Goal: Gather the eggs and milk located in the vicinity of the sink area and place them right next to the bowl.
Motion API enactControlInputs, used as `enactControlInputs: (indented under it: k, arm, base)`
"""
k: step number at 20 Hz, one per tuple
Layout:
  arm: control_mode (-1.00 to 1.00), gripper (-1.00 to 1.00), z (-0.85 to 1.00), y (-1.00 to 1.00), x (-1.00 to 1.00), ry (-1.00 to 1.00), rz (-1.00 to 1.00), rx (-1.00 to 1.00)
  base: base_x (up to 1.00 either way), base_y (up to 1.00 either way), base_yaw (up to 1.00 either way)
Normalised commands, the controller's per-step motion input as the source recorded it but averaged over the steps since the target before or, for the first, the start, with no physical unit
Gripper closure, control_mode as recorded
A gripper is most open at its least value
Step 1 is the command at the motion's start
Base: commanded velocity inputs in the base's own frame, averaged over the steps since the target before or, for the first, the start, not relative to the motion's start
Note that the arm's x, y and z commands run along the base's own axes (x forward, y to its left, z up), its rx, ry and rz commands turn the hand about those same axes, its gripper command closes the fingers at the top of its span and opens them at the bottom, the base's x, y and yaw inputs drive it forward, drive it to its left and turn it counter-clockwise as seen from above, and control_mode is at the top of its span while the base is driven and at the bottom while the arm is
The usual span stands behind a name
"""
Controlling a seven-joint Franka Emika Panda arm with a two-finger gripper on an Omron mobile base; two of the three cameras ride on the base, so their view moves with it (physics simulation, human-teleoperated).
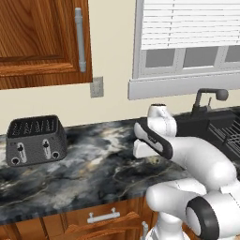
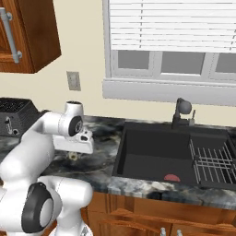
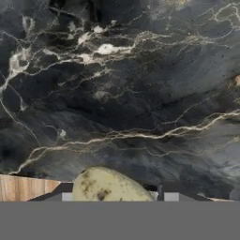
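A pale tan speckled egg [image 3: 110,185] sits between the two fingertips of my gripper [image 3: 119,197], just above the dark marbled counter [image 3: 122,93]. The grey pads [image 3: 67,197] stand close against its sides, so the gripper is shut on it. In the left base view the hand [image 1: 150,140] points down at the counter left of the sink, with the egg [image 1: 153,161] a small spot under it. The right base view shows the same egg [image 2: 72,156] below the hand. The black sink [image 2: 156,152] lies to the right. The milk and the bowl are out of view.
A wire rack [image 2: 214,163] fills the sink's right part, and a flat red piece [image 2: 172,178] lies at its front. The dark faucet [image 2: 182,110] stands behind the basin. A black toaster [image 1: 35,140] sits at the counter's left. A wooden wall cabinet [image 1: 42,42] hangs above it.
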Motion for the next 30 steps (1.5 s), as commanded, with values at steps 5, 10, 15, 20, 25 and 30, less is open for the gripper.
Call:
enactControlInputs:
  k: [5, 10, 15, 20, 25, 30]
  arm:
    - [-1.0, 1.0, 0.91, 0.0, -0.19, -0.13, 0.0, 0.03]
    - [-1.0, 1.0, 0.52, 0.0, -0.51, -0.2, 0.0, 0.0]
    - [-1.0, 1.0, 0.42, 0.0, -0.36, -0.24, 0.0, 0.0]
    - [-1.0, 1.0, 0.19, 0.0, -0.03, -0.27, 0.0, 0.0]
    - [-1.0, 1.0, 0.0, 0.0, 0.0, -0.09, 0.0, 0.0]
    - [-1.0, 1.0, 0.0, 0.0, 0.0, 0.0, 0.0, 0.0]
  base:
    - [0.0, 0.0, 0.0]
    - [0.0, 0.0, 0.0]
    - [0.0, 0.0, 0.0]
    - [0.0, 0.0, 0.0]
    - [0.0, 0.0, 0.0]
    - [0.0, 0.0, 0.0]
